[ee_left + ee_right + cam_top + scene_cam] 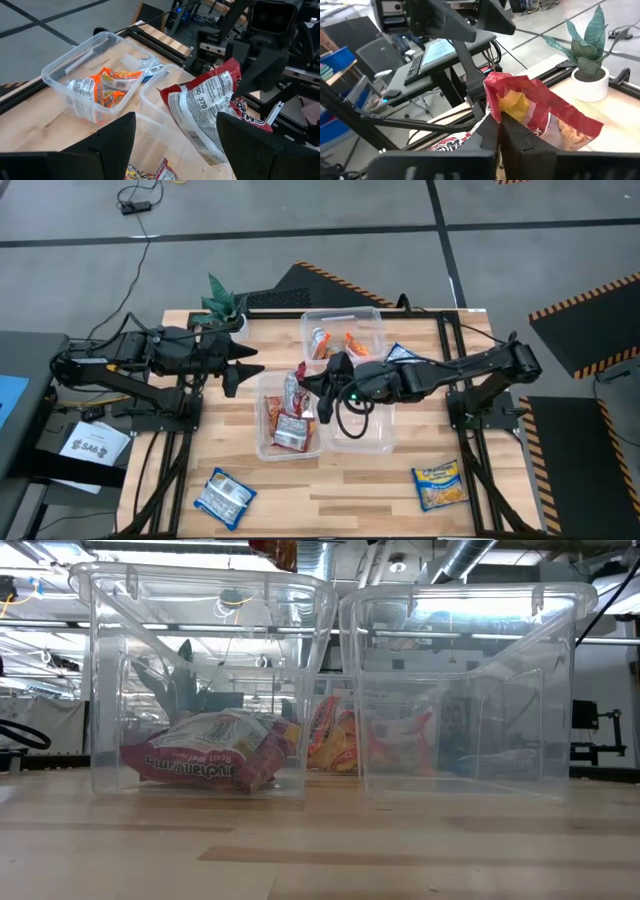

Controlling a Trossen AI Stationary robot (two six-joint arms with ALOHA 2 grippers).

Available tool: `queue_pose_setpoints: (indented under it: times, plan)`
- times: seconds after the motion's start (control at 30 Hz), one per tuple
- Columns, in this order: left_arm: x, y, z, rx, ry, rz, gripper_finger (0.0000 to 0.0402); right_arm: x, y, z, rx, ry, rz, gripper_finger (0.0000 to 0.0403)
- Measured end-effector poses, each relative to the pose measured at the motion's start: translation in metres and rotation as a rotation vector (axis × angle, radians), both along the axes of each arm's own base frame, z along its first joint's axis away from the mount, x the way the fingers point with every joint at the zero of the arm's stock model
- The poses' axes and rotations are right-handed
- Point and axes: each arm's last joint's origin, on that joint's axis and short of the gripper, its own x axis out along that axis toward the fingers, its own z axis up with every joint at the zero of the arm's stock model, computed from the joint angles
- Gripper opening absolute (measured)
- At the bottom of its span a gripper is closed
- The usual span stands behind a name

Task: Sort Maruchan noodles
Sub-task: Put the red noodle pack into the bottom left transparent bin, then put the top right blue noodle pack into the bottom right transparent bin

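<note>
My right gripper is shut on a red ramen packet above the near-left clear bin, where more red packets lie. The low view shows those packets on the bin floor. Orange packets lie in the far bin. A blue-and-white packet and a yellow packet lie flat on the table near its near edge. Another blue packet sits beside the far bin. My left gripper hangs open left of the bins, touching nothing. My right gripper pinches the red packet by one end between its two fingers. It comes from the table's right, slanting down. The packet is lifted clear and hangs tilted below the fingers, over the near-left bin.
The near-right clear bin stands beside the near-left one, with nothing plainly visible inside. A small potted plant stands at the table's far left corner. Bare wood lies between the bins and the near edge.
</note>
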Motion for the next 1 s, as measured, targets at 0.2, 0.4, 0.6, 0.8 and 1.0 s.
queue_pose_setpoints:
  times: [0.2, 0.4, 0.6, 0.8, 1.0]
  plan:
    - [0.0, 0.0, 0.0, 0.0, 0.0, 0.0, 0.0263, 0.001, -0.002, 0.0, 0.061, -0.01, 0.034, 0.0127]
    - [0.0, 0.0, 0.0, -0.001, 0.0, 0.0, 0.0263, -0.002, -0.005, 0.003, 0.032, -0.002, 0.033, 0.0257]
    - [0.002, -0.002, 0.002, 0.038, -0.019, -0.05, 0.0263, -0.032, -0.01, 0.023, -0.017, 0.048, 0.041, 0.0317]
    - [0.016, -0.019, -0.007, 0.136, -0.27, -0.176, 0.0263, -0.079, -0.014, 0.04, -0.047, 0.17, 0.058, 0.0323]
    - [0.029, -0.027, -0.044, 0.125, -0.453, -0.278, 0.0263, -0.113, -0.014, 0.054, -0.052, 0.185, 0.082, 0.0318]
